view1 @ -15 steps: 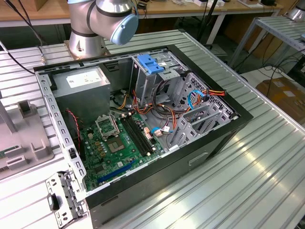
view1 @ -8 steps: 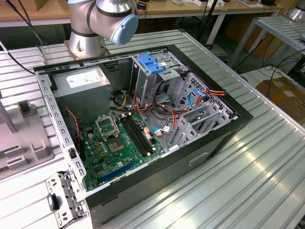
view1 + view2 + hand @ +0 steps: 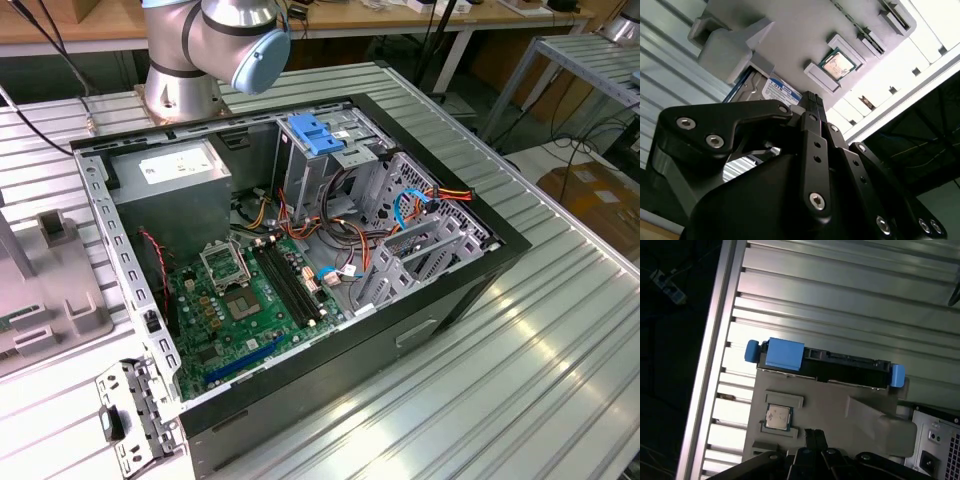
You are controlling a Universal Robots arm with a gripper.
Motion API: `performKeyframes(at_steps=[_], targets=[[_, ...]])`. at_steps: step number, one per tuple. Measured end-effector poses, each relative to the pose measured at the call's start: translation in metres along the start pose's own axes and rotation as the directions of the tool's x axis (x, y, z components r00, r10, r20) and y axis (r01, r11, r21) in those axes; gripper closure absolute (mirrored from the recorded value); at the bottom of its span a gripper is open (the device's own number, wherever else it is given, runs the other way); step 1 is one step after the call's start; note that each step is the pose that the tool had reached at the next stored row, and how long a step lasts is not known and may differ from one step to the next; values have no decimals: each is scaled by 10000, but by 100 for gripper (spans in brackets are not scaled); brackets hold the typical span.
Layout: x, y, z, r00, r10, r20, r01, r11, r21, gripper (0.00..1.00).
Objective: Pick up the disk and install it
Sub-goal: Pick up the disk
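Note:
The disk (image 3: 840, 367) sits in its blue carrier frame along one edge of a grey fixture plate (image 3: 830, 405). In the second wrist view, part of the disk's label (image 3: 781, 93) shows beneath a grey block of the fixture. My gripper (image 3: 815, 433) hovers over the plate, a short way from the disk and not touching it. Its black fingers (image 3: 816, 131) are pressed together with nothing between them.
A bare processor chip (image 3: 778, 417) lies in a pocket of the fixture near the fingertips. In the exterior view an open computer case (image 3: 300, 250) fills the table's middle. A metal drive cage with a blue bracket (image 3: 315, 133) stands inside. The arm's base (image 3: 185, 70) stands behind the case.

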State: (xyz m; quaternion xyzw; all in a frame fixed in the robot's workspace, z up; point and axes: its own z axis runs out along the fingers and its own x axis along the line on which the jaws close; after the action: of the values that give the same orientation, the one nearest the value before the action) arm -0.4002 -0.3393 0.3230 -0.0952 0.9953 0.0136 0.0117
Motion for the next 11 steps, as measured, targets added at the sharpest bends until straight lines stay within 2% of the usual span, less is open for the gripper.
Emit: performKeyframes(at_steps=[4, 8, 9, 11], targets=[[0, 0, 0, 9983, -590, -14, 590, 9983, -16, 89], [0, 0, 0, 9952, -979, -23, 979, 9952, -26, 89], [0, 0, 0, 9942, -1071, -25, 1071, 9942, -29, 89], [0, 0, 0, 9897, -1432, -34, 1432, 9897, -40, 89]])
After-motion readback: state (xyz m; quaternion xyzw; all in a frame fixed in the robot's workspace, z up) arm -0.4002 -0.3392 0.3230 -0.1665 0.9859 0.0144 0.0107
